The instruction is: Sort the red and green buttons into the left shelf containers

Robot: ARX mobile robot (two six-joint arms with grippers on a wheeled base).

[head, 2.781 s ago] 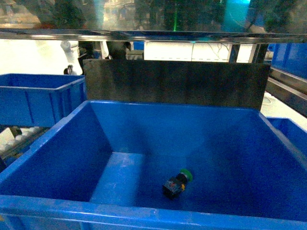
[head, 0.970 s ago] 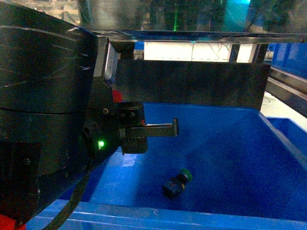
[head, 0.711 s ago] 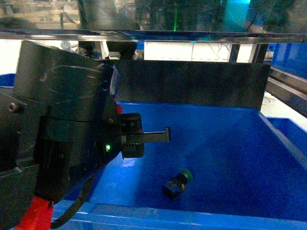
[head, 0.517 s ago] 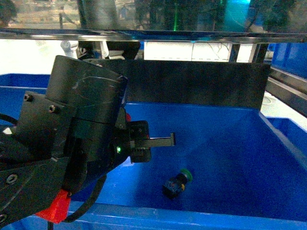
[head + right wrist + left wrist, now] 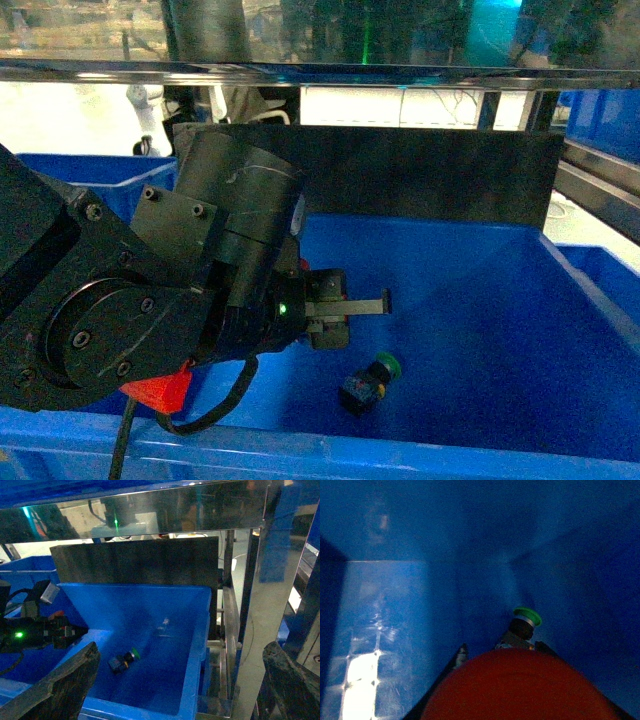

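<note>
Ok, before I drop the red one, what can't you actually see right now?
- Red button: left wrist view, cut off by the bottom edge; body hidden.
- Left gripper: head view, the arm hides most of the fingers and the grip.
- Green button: left wrist view, body partly behind the red cap.
- Right gripper: only blurred finger edges.

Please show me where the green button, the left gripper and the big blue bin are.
green button [image 5: 388,366], head view, on its green cap
left gripper [image 5: 378,304], head view, fingertips
blue bin [image 5: 420,462], head view, near rim

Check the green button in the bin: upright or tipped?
Tipped. The green button lies on its side on the bin floor, cap pointing up-right in the head view, dark body lower left.
</note>
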